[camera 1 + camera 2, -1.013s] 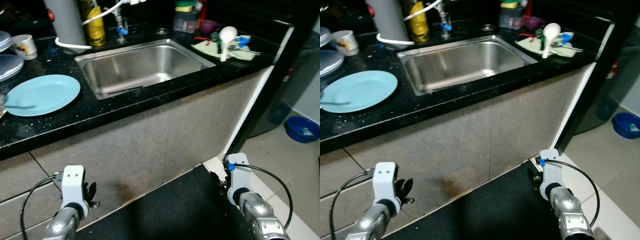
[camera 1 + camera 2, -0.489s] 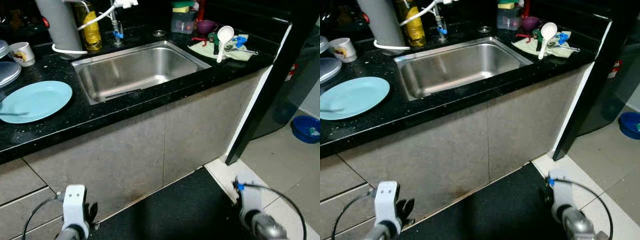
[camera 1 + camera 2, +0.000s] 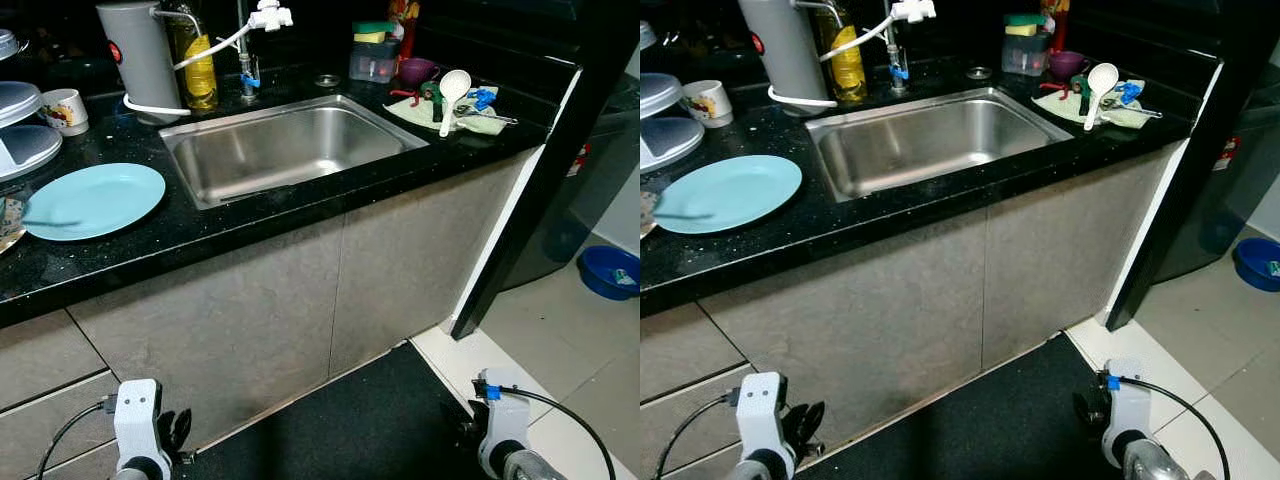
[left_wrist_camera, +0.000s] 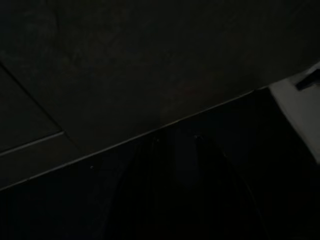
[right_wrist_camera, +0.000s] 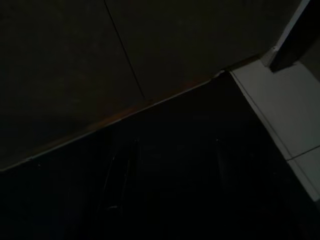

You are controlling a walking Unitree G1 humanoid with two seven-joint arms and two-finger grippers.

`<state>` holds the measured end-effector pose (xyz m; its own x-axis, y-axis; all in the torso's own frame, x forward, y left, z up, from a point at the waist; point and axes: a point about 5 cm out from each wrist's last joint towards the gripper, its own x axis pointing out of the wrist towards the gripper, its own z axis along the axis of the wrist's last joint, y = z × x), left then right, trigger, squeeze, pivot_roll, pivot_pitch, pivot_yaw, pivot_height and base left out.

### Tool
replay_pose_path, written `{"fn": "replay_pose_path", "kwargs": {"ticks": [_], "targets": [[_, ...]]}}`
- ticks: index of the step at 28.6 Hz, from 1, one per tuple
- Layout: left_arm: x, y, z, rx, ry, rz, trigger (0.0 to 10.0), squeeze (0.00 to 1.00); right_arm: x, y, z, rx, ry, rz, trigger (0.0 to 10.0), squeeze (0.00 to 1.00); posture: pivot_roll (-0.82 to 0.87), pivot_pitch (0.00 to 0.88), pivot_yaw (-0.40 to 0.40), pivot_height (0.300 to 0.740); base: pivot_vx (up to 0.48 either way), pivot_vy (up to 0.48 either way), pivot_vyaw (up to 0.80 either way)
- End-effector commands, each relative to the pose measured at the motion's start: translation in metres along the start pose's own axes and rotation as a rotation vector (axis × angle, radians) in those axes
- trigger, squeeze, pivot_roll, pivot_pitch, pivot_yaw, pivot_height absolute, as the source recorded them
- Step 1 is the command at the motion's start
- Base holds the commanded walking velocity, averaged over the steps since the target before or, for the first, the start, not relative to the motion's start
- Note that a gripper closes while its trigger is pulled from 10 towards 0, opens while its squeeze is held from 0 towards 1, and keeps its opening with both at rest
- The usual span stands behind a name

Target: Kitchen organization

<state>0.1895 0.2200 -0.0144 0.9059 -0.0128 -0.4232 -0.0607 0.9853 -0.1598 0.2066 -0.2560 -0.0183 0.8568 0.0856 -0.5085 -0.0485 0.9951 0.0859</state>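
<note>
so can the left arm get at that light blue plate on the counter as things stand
Probably not yet. The left gripper hangs low by the cabinet front, well below the black counter, whose edge overhangs above it. The light blue plate lies unobstructed on top, so the arm must rise first.

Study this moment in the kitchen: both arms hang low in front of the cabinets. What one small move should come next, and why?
Probably raise the left gripper toward the blue plate on the black counter. Both grippers, the right gripper too, hang in front of the cabinets, well below the counter, so nothing there can be handled until an arm comes up; the plate lies on the left.
</note>
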Motion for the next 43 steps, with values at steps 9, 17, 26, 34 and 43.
{"fn": "replay_pose_path", "kwargs": {"ticks": [9,17,26,34,43], "targets": [[-0.010,0.007,-0.003,-0.095,-0.015,-0.051,10.0,0.00,-0.005,-0.004,-0.005,0.076,-0.027,0.003,10.0,0.00,-0.02,0.000,0.004,0.740,0.000,0.000,0.00],[-0.005,0.004,-0.002,-0.064,0.002,-0.098,10.0,0.00,-0.003,-0.001,-0.006,0.068,-0.019,0.003,10.0,0.00,-0.02,0.000,0.011,0.740,0.000,0.000,0.00],[-0.005,0.011,-0.003,-0.074,0.002,-0.084,10.0,0.00,-0.002,0.004,-0.008,0.071,-0.023,0.001,10.0,0.00,-0.02,0.000,0.027,0.740,0.000,0.000,0.00],[-0.004,0.017,0.000,-0.075,-0.009,-0.063,10.0,0.00,0.000,0.008,-0.003,0.081,-0.038,-0.001,10.0,0.00,-0.01,0.000,0.016,0.740,0.000,0.000,0.00],[-0.002,0.018,0.003,-0.075,-0.022,-0.062,10.0,0.00,0.000,0.011,0.003,0.081,-0.052,0.000,10.0,0.00,-0.01,0.000,0.015,0.740,0.000,0.000,0.00]]}}
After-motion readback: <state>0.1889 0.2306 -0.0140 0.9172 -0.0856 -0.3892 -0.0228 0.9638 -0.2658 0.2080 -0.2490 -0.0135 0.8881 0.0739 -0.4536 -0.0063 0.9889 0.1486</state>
